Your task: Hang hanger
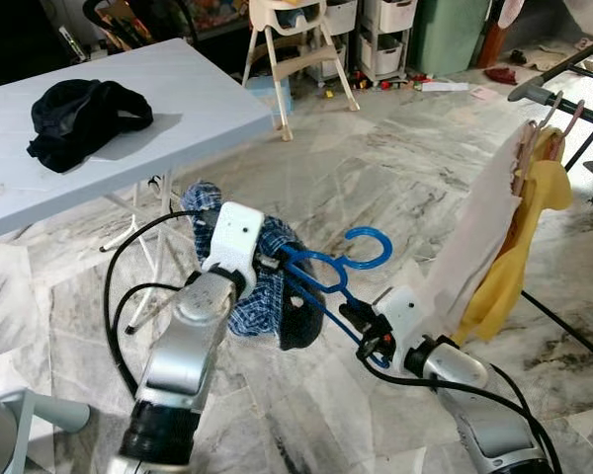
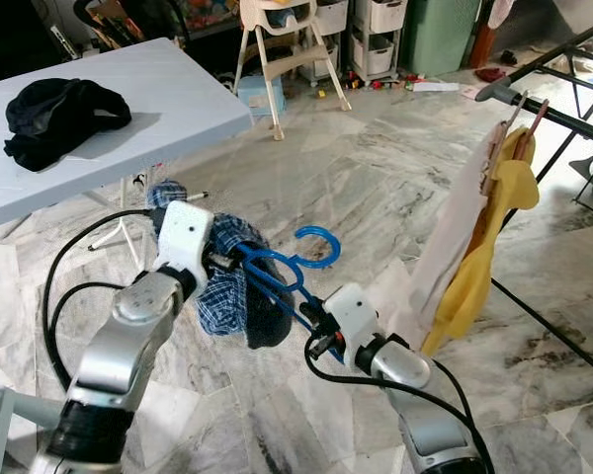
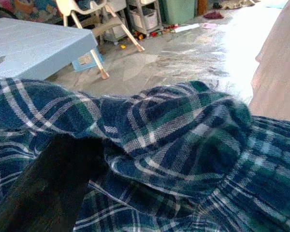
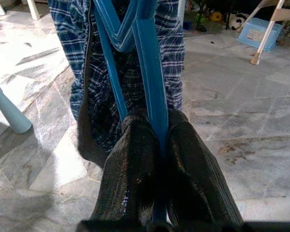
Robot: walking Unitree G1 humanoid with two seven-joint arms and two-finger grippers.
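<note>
The right gripper (image 4: 157,159) is clamped tight on the blue hanger (image 1: 328,279), with its two black fingers (image 4: 130,174) pressed on each side of the hanger's thin bar. The left gripper (image 1: 267,264) is at the other end of the hanger, pushed into the checked cloth (image 1: 262,286), and I cannot tell if its fingers are apart or together.

The marble floor (image 1: 376,168) is grey and white and spreads all around. The pale blue bench (image 1: 128,148) stands to the robot's left, with a dark bundle of clothes (image 1: 79,118) lying on it. The drying rack (image 1: 563,99) stands to the right, with a white cloth (image 1: 474,247) and a yellow cloth (image 1: 519,257) hanging from it. A high chair (image 1: 292,49) stands far back by some storage drawers (image 1: 381,35).

The blue hanger is up in the air between the two grippers, in front of the robot and near the white cloth. The blue and white checked cloth hangs from the left gripper. Its hook (image 1: 368,249) curls upward and touches nothing.
</note>
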